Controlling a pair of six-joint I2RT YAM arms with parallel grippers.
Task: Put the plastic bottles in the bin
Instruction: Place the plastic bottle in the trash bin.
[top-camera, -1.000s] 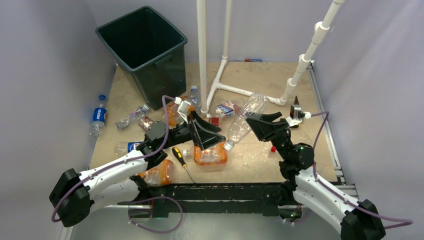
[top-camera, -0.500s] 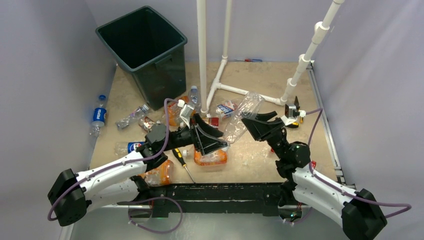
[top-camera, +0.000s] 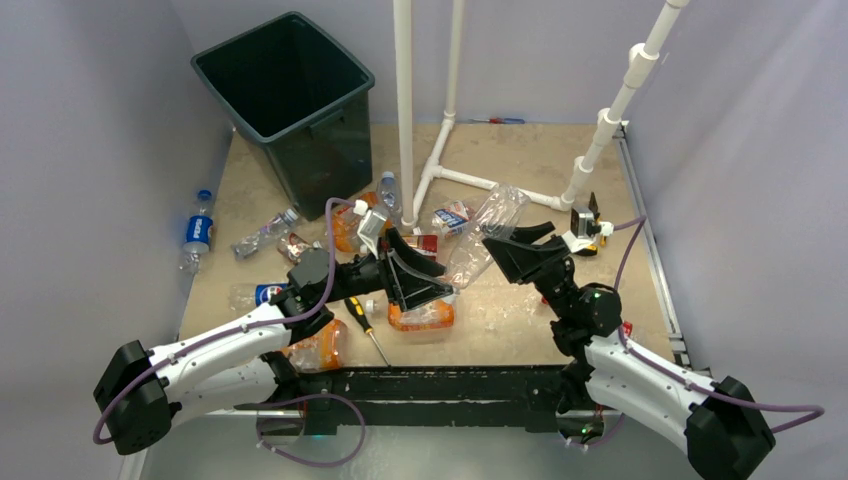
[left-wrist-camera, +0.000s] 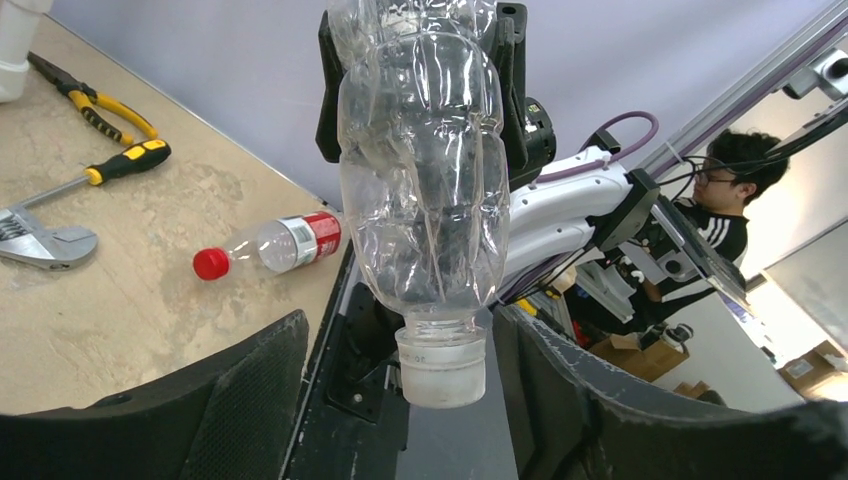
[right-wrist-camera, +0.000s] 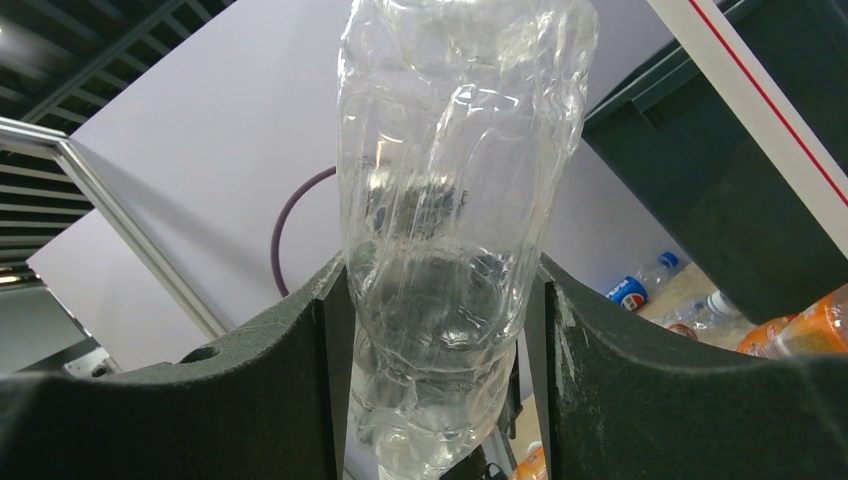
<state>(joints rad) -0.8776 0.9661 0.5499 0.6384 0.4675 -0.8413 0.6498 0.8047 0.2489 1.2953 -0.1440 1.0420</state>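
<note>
- Your right gripper (right-wrist-camera: 435, 290) is clamped on the clear bottle (top-camera: 495, 215) and holds it in the air, cap end tilted down toward your left side.
- Your left gripper (left-wrist-camera: 400, 335) has its jaws apart, one finger on each side of the neck, with gaps showing.
- The bottle's long axis points into those jaws.
- The bin (top-camera: 325, 150) stands far-left, nearer your left gripper.

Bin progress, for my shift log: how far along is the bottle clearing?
Done: no bottle shows inside the bin. In hand: the right gripper is shut on a clear bottle, the open left gripper flanking its lower end. Left: the Pepsi bottle, orange bottles and others lie on the table.
</note>
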